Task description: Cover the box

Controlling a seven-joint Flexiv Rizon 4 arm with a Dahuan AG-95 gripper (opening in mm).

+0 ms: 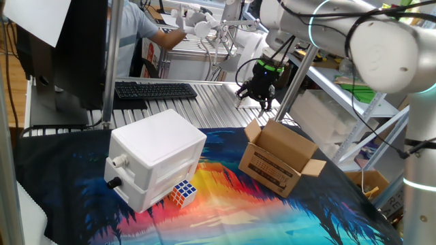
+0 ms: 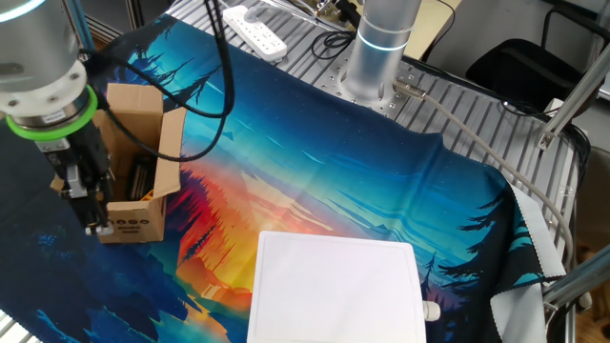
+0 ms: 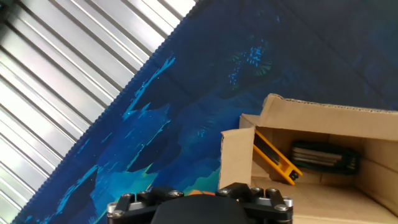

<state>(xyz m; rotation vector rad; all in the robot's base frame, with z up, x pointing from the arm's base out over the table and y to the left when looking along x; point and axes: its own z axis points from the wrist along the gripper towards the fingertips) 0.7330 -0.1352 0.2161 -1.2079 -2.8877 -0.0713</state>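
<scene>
Nearest the lens in the hand view sits the gripper's black mounting block with its screws; the fingertips are out of that frame. From the fixed views we place the gripper [image 1: 261,99] pointing straight down, jaws parted and empty, hanging above the printed cloth just beside one end of the box [image 1: 278,159], well inside the cloth's edge. In the hand view the box [image 3: 311,155] fills the lower right corner, so the carton lies to one side of the tool, not under it. We see it open, flaps [image 1: 253,132] standing up and out, with a yellow-and-black object [image 3: 277,158] inside. Its long axis runs diagonally across the cloth, printed side toward one fixed camera. We judge that the nearest upright flap is the one to push over first. Open room: bare cloth on the far side of the box; the white plastic box [image 1: 157,156] and Rubik's cube [image 1: 183,192] lie close together on the gripper's side.
</scene>
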